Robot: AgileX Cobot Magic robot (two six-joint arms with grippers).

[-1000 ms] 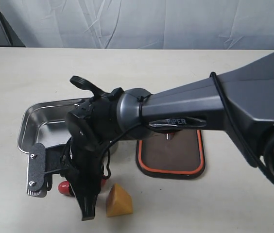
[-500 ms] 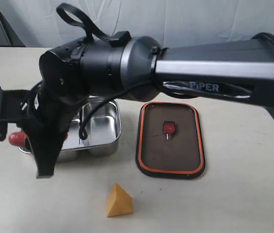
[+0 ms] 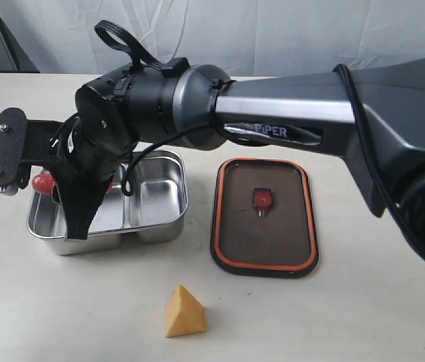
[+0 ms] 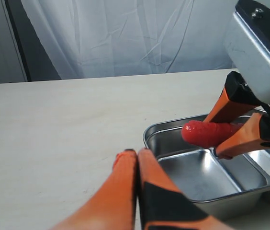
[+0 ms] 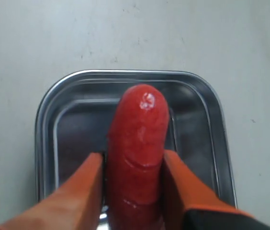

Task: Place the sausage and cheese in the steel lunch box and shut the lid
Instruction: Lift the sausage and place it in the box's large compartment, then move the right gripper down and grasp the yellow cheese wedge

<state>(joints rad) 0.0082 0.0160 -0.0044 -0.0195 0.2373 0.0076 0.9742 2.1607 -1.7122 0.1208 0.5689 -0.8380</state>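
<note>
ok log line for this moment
right gripper shut on sausage above steel lunch box | left gripper shut, empty | cheese on table | lid off

Exterior view: the sausage [image 3: 43, 181] is mostly hidden behind the right arm [image 3: 288, 128], and only its two red ends are seen. The lunch box [image 3: 160, 207] is partly covered by that arm.

Right wrist view: the sausage's rear end and the orange fingers [image 5: 77, 196] are cut off at the picture's edge.

Left wrist view: the box is cut off at the edge.

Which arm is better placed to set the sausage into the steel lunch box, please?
Right: the right gripper holds the sausage above the steel lunch box; the left gripper is shut and empty.
</note>
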